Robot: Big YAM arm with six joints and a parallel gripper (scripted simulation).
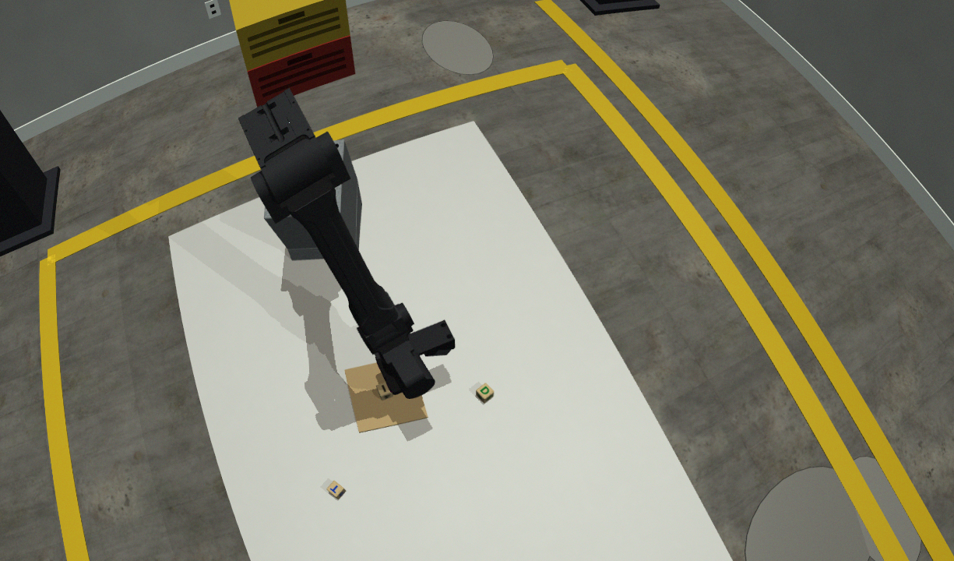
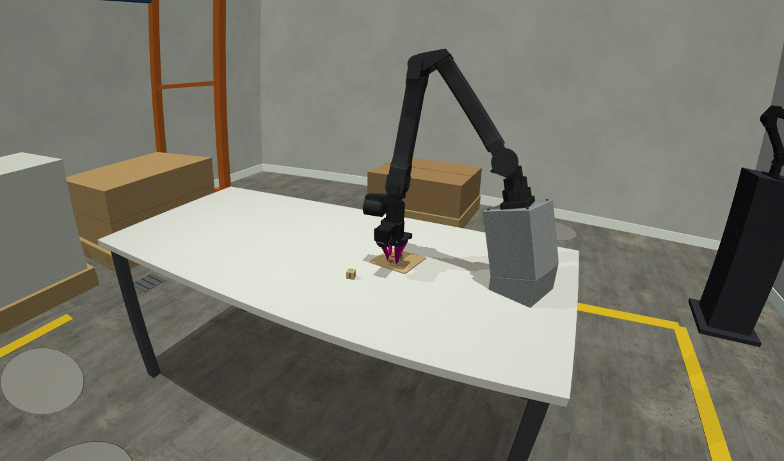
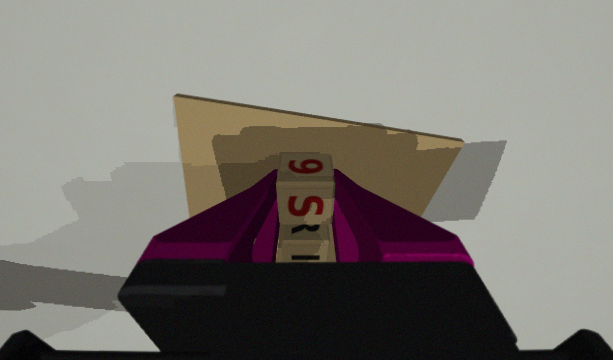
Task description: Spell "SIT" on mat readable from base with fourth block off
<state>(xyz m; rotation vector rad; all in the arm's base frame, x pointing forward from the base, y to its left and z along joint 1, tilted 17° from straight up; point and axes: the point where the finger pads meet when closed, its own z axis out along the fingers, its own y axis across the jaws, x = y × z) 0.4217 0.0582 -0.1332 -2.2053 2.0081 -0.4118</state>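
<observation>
My gripper (image 3: 305, 179) has magenta fingers and is shut on the S block (image 3: 306, 205), a small wooden cube with a red S on top. It holds the cube low over the brown mat (image 1: 385, 400), which also shows in the side view (image 2: 397, 262). A second cube with a black I (image 3: 304, 250) sits close behind the S block, between the fingers' bases; it also shows on the mat in the top view (image 1: 382, 390). The T block (image 1: 336, 488) lies on the table off the mat, towards the front. The D block (image 1: 484, 393) lies off the mat to the right.
The arm's grey base (image 2: 520, 255) stands at the table's far end. The D block also shows in the side view (image 2: 351, 274) left of the mat. Cardboard boxes (image 2: 139, 189) and a black pillar (image 2: 744, 252) stand on the floor around the table.
</observation>
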